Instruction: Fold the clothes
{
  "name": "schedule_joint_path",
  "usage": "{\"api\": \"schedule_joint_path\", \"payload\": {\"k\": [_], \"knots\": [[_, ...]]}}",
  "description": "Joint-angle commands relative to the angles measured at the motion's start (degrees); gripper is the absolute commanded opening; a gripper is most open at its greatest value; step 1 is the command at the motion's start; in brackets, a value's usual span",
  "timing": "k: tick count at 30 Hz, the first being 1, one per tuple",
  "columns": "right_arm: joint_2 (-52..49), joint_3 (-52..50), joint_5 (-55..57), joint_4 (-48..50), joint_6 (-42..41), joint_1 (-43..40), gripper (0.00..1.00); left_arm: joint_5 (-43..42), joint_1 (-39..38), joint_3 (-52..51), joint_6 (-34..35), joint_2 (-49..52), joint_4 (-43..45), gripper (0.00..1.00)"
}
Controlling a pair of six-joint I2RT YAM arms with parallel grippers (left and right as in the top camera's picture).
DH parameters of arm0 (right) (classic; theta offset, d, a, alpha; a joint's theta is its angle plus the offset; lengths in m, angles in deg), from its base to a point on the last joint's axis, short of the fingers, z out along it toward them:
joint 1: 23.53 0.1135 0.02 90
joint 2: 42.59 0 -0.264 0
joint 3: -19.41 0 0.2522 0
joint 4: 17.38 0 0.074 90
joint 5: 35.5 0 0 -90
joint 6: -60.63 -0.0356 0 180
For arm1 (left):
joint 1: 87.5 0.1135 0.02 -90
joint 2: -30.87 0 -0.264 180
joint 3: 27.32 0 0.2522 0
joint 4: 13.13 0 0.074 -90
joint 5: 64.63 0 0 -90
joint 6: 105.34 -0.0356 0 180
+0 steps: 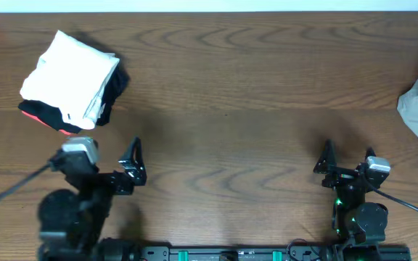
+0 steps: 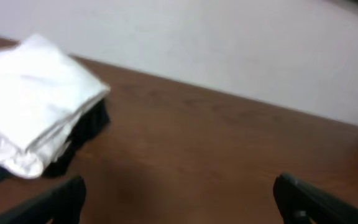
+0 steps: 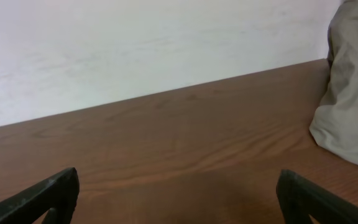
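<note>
Half-hiding a black garment (image 1: 119, 81), the T-shirt (image 1: 71, 72) lies beyond left pincer (image 2: 179, 185) and right pincer (image 3: 178, 175), both gaping.

We found the overhead view evenly and moderately lit and fairly sharp, with only faint soft shadows on the table (image 1: 231, 87) near the arms and no glare on the wood. The white shirt (image 1: 67, 69) ran close to overexposed, its folds poorly resolved. The left wrist view was softest: wood grain smeared, the left gripper (image 2: 179, 186) showing its fingers (image 2: 58, 202) as dark blurs. The right wrist view was sharper; the wall (image 3: 135, 43) read flat bright white.
</note>
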Motion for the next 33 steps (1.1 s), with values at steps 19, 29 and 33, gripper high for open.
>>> {"api": "schedule_joint_path", "payload": {"k": [19, 29, 33], "knots": [[0.3, -0.2, 0.0, -0.2, 1.0, -0.7, 0.99, 3.4, -0.3, -31.9, -1.1, -12.0, 30.7, 0.98], [0.3, -0.2, 0.0, -0.2, 1.0, -0.7, 0.99, 3.4, -0.3, -36.4, -3.9, -19.1, 28.3, 0.98], [0.3, -0.2, 0.0, -0.2, 1.0, -0.7, 0.99, 3.4, -0.3, -37.5, -3.8, -19.8, 26.9, 0.98]]}}
